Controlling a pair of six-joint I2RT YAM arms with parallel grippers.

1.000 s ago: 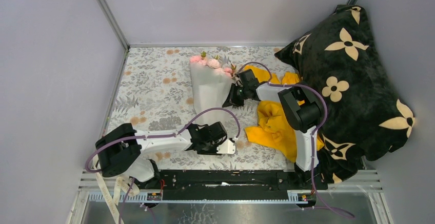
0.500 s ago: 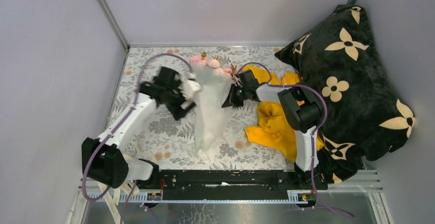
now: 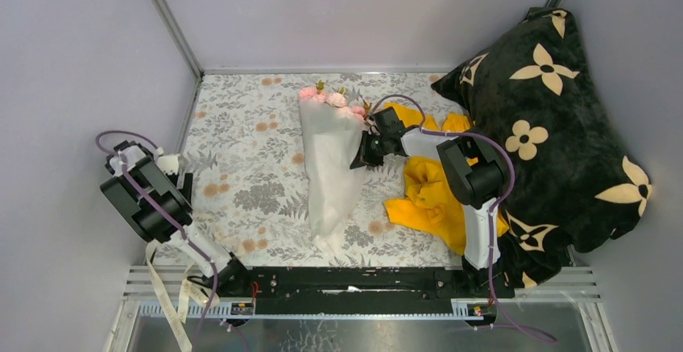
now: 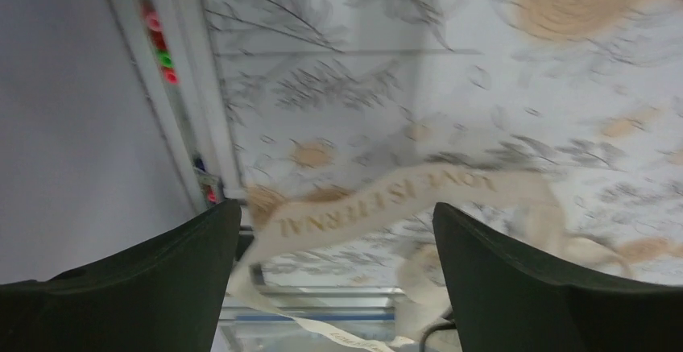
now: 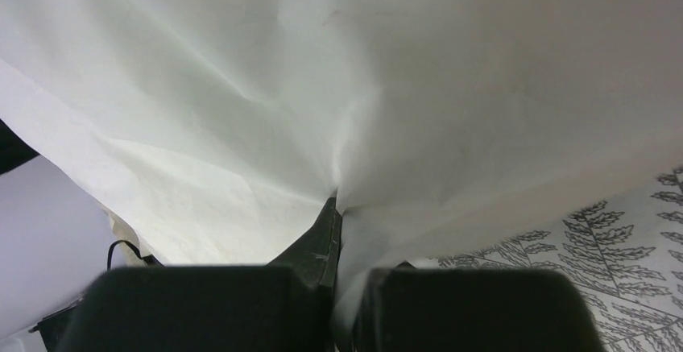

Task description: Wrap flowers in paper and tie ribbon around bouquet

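While my right claw (image 3: 364, 157) is clamped shut on the paper (image 3: 329, 167) wrapping the flowers (image 3: 330, 97) on the bench (image 3: 242, 134), I want the wide-open left claw (image 4: 330, 211) dropped square over the ribbon (image 4: 387, 195) at the near-left edge, pinching one flat run.

Overhead wide, wrist views close, sharing tablecloth (image 3: 242, 126)
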